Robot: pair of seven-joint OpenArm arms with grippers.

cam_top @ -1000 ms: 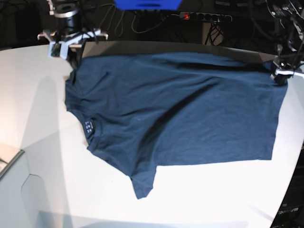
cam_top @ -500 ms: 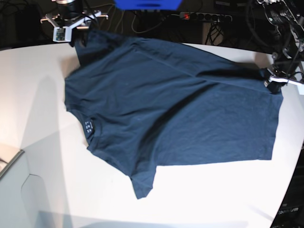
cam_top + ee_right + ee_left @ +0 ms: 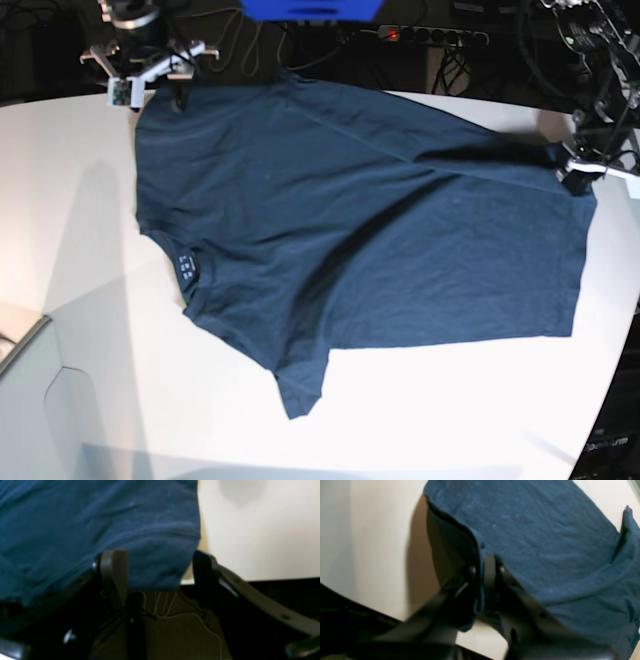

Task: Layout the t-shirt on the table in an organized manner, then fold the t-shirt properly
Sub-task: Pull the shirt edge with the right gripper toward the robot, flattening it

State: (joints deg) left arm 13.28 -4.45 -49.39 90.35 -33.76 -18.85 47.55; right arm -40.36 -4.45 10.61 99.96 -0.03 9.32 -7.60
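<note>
Navy cotton covers most of the white counter (image 3: 80,180): the t-shirt (image 3: 370,240) lies spread across the middle, its far edge raised off the surface between your two arms. Your left pincer (image 3: 485,580), at about two o'clock in the base view, has its jaws pressed together on a fold of the hem corner, with cloth bunched between them. Your right pincer (image 3: 155,575), at about eleven o'clock, stands wide open in its wrist view, the sleeve edge draped between the jaws but not clamped, so that corner looks free. To do the spreading well, judge it this way: close the right pincer on the sleeve hem before pulling, then draw both far corners away from each other and toward twelve o'clock at equal height, so the slack ridge running toward two o'clock flattens out. Lower the cloth gently; this soft fabric will likely crease if dropped. Release only when the edge lies flat. The long axis of the shirt runs roughly from nine o'clock to three o'clock, the neckline and its label (image 3: 188,264) pointing toward nine, the bottom hem toward three, one sleeve reaching toward six.
</note>
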